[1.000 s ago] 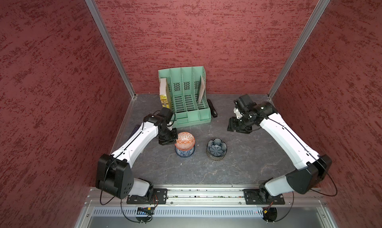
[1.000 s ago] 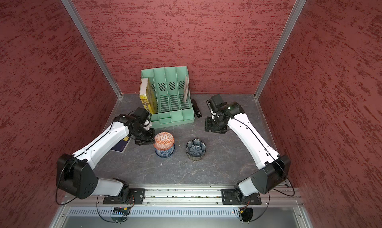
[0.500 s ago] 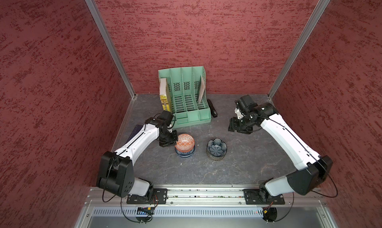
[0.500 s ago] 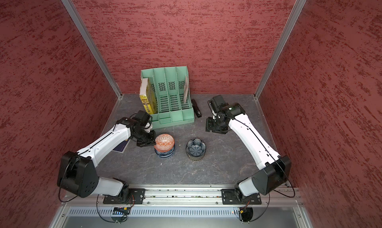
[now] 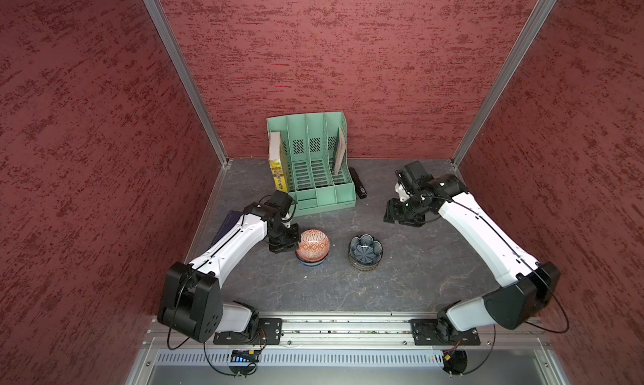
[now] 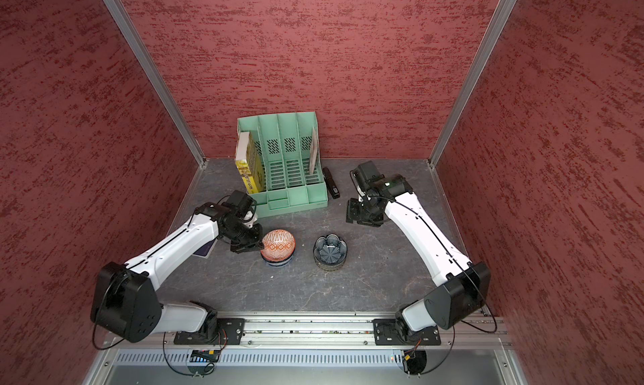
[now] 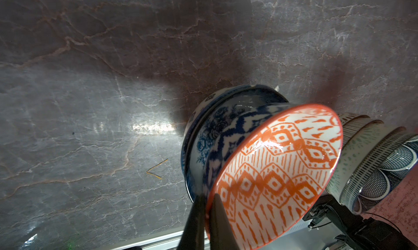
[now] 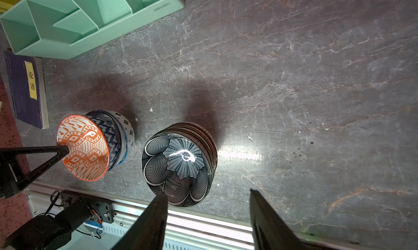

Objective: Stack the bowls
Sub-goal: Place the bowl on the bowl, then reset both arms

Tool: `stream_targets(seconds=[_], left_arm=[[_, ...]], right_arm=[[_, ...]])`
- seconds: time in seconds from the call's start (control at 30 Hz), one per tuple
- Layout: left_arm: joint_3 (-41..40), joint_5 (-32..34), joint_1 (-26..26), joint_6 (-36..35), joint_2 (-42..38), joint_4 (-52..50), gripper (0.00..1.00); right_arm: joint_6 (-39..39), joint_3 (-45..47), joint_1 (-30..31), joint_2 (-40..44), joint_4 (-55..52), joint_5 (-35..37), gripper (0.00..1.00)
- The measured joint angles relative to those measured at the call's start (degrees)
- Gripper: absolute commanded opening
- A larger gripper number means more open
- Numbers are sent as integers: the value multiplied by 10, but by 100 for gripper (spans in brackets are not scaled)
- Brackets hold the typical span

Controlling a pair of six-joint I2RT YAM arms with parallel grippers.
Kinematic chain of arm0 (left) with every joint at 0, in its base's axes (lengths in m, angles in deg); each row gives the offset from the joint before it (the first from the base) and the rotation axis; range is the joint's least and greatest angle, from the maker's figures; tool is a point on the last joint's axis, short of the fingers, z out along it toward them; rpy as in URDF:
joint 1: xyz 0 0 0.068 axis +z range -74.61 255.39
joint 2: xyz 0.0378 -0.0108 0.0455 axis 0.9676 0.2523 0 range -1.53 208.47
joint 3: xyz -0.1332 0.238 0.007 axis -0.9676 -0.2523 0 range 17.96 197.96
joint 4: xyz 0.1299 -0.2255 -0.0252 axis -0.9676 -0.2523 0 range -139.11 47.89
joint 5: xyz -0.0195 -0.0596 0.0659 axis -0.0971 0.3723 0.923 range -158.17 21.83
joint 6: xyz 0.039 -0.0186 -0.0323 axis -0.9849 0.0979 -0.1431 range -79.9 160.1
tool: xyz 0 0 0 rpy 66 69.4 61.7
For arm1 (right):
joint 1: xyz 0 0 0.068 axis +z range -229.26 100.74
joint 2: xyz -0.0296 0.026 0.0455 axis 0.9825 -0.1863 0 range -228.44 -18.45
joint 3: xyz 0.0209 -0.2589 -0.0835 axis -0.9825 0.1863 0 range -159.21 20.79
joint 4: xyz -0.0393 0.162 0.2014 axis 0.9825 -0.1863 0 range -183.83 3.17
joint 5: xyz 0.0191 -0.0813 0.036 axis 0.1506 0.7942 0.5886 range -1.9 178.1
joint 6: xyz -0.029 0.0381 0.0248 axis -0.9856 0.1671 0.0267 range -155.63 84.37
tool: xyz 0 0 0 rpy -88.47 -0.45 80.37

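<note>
An orange-red geometric bowl [image 5: 312,243] [image 6: 278,243] sits tilted in a short stack of blue-white bowls [image 5: 311,260] [image 7: 214,126] left of centre. My left gripper [image 5: 292,242] [image 7: 207,198] is shut on that bowl's left rim [image 7: 278,169], one finger inside and one outside. To the right, a dark lobed flower bowl [image 5: 365,249] [image 8: 178,167] tops a second stack of patterned bowls [image 7: 359,156]. My right gripper [image 5: 400,214] [image 8: 207,191] hangs open at the back right, apart from both stacks, with nothing between its fingers.
A green file organiser [image 5: 313,181] stands at the back with a yellow book [image 5: 277,170] in its left slot and a black stapler [image 5: 359,188] beside it. A purple book [image 8: 27,88] lies flat by the left wall. The metal rail [image 5: 348,325] runs along the front.
My left gripper has come down a little with the orange-red bowl, which now sits lower on the blue-white bowls. The right arm has hardly moved.
</note>
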Motion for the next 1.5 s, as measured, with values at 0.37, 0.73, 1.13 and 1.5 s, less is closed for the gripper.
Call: stream_targets(seconds=[0.37,0.73,1.13,1.5], left_arm=[[-35,0,-3,13,-3,15,0],[-50,8,-3,17,-2,49,0],[-61,17,-3,15,-17,65,57],[-87,272,-2,37,-136,129,100]], right_arm=[[0,12,0,0,3,-9,61],[0,28,0,0,14,-18,61],[0,38,0,0,24,-22,63],[-23,271,-22,154,220,202,98]])
